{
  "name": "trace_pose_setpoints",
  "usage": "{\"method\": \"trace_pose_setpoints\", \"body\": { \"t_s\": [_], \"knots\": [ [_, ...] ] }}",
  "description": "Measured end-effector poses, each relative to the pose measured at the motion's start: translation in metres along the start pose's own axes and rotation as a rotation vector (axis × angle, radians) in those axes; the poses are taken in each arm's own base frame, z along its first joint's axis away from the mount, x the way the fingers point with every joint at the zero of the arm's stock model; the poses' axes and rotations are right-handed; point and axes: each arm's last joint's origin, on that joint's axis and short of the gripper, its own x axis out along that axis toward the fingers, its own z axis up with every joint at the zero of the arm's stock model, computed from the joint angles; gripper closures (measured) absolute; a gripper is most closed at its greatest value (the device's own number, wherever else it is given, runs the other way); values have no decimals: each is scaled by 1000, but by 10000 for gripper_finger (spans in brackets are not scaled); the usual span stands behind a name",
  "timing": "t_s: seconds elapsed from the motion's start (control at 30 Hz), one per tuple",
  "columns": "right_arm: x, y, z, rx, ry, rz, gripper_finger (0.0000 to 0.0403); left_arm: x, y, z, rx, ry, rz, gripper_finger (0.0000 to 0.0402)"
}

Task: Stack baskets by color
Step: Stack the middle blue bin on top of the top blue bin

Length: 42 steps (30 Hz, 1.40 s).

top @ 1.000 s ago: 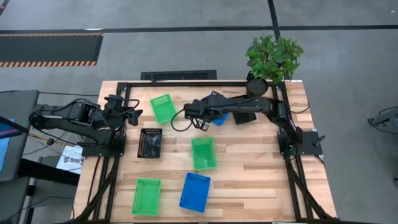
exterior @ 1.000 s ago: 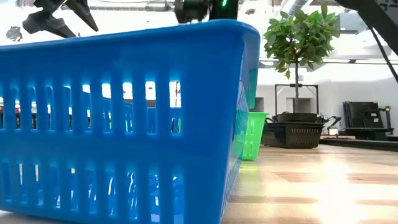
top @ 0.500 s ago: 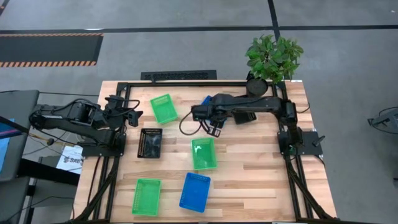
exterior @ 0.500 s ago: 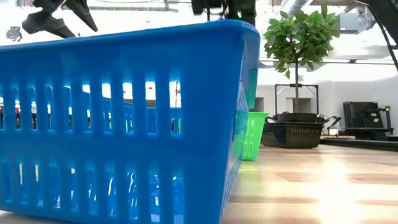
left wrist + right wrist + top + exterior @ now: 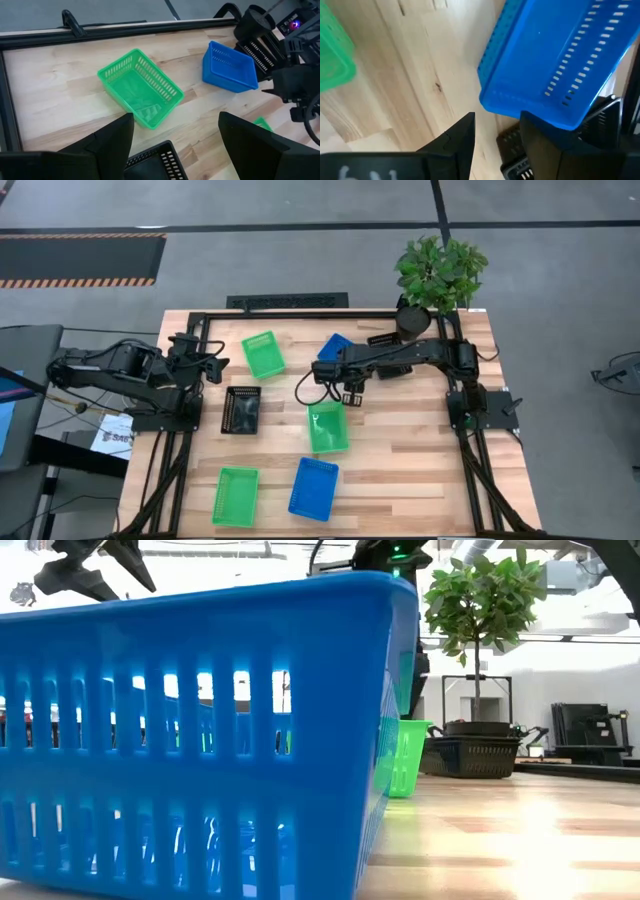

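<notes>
We see the right gripper (image 5: 350,393) out over the middle of the table (image 5: 420,470), between the far blue basket (image 5: 335,346) and the centre green basket (image 5: 327,427). Its fingers (image 5: 455,137) stand apart with nothing between them; that blue basket sits tilted just beyond them, not gripped (wrist view shows its inside).

Left gripper (image 5: 212,363) waits at the table's left edge, fingers (image 5: 112,137) spread wide and empty, aimed towards the far green basket (image 5: 262,353).

Basket positions from above:
- far green one: far left of centre, lying at an angle
- black basket (image 5: 241,409): just in front of it, near the left arm
- centre green one: mid-table, just below the right gripper
- near green basket (image 5: 235,495): front left
- near blue basket (image 5: 314,486): front centre, just beside that green one, filling the low view (image 5: 200,740)

No different-coloured baskets touch. We can't tell how many are nested in each spot.
</notes>
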Motion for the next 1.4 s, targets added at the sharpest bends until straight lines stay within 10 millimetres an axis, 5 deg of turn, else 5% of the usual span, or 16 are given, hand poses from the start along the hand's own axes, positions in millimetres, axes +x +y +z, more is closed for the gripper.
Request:
{"method": "trace_pose_setpoints", "body": {
  "t_s": [0.97,1.2,1.4],
  "knots": [
    [11,-26,27,109,-210,265,236,0,0,1,-18,-26,12,123],
    [6,-45,48,250,-431,391,235,0,1,1,-39,-41,17,123],
    [-14,-71,43,262,-395,350,242,0,1,1,-60,-46,18,123]
  ]
}}
